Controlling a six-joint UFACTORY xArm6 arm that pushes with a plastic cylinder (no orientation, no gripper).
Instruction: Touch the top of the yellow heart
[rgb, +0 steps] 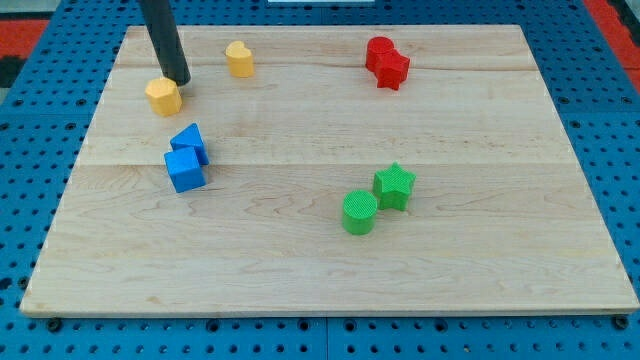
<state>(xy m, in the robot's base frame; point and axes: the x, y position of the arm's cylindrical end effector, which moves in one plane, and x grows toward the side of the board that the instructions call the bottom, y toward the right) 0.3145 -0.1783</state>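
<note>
a: walking near to far. what's sitting low in the frame?

b: bare wooden board (300, 280) along the bottom. then the green cylinder (359, 212) and the green star (394, 186), touching, right of centre. left of centre, two blue blocks: a blue cube (185, 170) with a second blue block (190, 141) butting against its far side.

a: target?

b: yellow heart (239, 58) is sitting near the top edge, upper left. the yellow hexagon block (163, 96) is lying lower and further left. my tip (180, 82) is resting just beside the hexagon's upper right, apart from the heart and on its left.

a: why there?

b: my guess: it's lining up to swing round above the heart.

a: gripper?

b: none, just a rod, nothing opening or closing.

a: upper right?

b: two red blocks (386, 61), touching, shapes unclear.

a: labels, writing?

b: none showing.
</note>
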